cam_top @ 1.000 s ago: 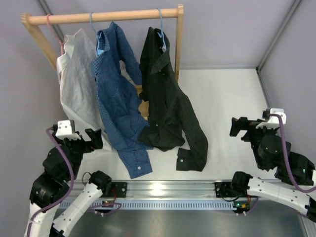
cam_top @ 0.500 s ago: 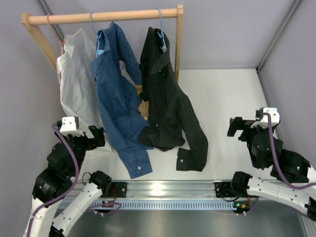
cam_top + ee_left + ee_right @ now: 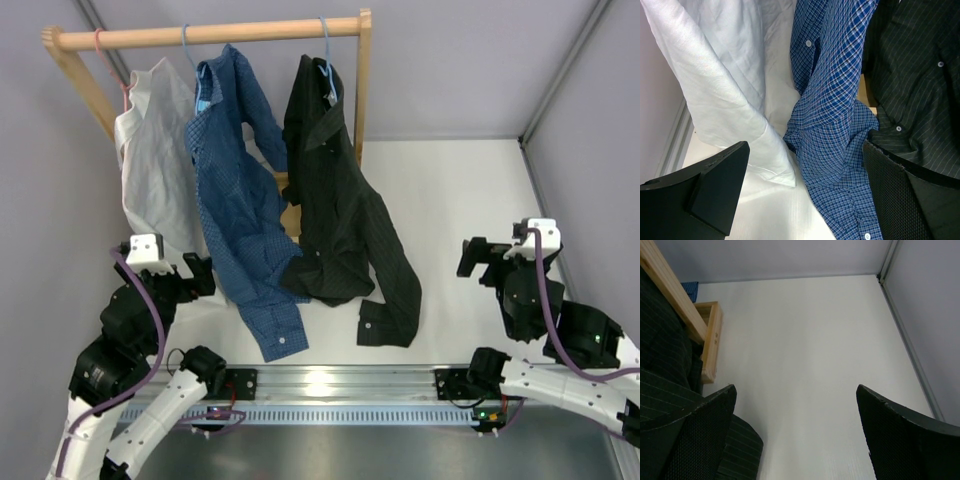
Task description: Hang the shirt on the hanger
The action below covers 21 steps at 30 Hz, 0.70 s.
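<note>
The black pinstriped shirt (image 3: 340, 210) hangs on the thin light-blue hanger (image 3: 325, 45) from the wooden rail (image 3: 210, 33), its sleeve and cuff trailing onto the table. It shows at the right of the left wrist view (image 3: 920, 85) and at the left of the right wrist view (image 3: 665, 360). My left gripper (image 3: 190, 278) is open and empty, low at the left by the shirt hems; its fingers (image 3: 715, 187) frame the blue shirt. My right gripper (image 3: 480, 260) is open and empty over bare table, right of the black sleeve.
A blue checked shirt (image 3: 240, 200) and a white shirt (image 3: 155, 160) hang left of the black one on the same rail. The rack's wooden post (image 3: 362, 90) and foot (image 3: 710, 340) stand beside the black shirt. Walls close in at left and right.
Both arms have moved only slightly. The left gripper shifted a little right, the right gripper a little left. The shirts have not moved.
</note>
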Each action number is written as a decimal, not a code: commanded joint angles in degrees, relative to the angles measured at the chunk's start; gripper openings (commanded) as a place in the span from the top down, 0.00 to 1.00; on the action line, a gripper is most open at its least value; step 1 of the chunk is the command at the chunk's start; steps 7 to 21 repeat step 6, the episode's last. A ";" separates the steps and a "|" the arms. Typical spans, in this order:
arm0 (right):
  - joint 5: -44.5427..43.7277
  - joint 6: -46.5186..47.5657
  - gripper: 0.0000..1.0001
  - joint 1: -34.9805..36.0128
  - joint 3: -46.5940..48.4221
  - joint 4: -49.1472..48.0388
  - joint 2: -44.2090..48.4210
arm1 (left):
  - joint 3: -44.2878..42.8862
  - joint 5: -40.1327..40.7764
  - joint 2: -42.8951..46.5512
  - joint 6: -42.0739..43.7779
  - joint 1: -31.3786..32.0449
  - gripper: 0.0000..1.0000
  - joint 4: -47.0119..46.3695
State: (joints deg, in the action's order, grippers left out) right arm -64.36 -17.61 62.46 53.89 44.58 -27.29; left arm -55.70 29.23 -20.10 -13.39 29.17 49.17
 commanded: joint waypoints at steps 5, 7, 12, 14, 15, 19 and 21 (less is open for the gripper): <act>-1.39 -1.46 0.00 0.03 -0.27 1.04 -1.01 | 0.33 -0.14 -0.12 0.12 -0.25 0.02 -3.20; -1.47 -1.38 0.00 0.03 -0.19 1.04 -1.10 | 0.42 -0.23 -0.03 0.03 -0.25 0.02 -3.29; -1.47 -1.38 0.00 0.03 -0.19 1.04 -1.10 | 0.42 -0.23 -0.03 0.03 -0.25 0.02 -3.29; -1.47 -1.38 0.00 0.03 -0.19 1.04 -1.10 | 0.42 -0.23 -0.03 0.03 -0.25 0.02 -3.29; -1.47 -1.38 0.00 0.03 -0.19 1.04 -1.10 | 0.42 -0.23 -0.03 0.03 -0.25 0.02 -3.29; -1.47 -1.38 0.00 0.03 -0.19 1.04 -1.10 | 0.42 -0.23 -0.03 0.03 -0.25 0.02 -3.29; -1.47 -1.38 0.00 0.03 -0.19 1.04 -1.10 | 0.42 -0.23 -0.03 0.03 -0.25 0.02 -3.29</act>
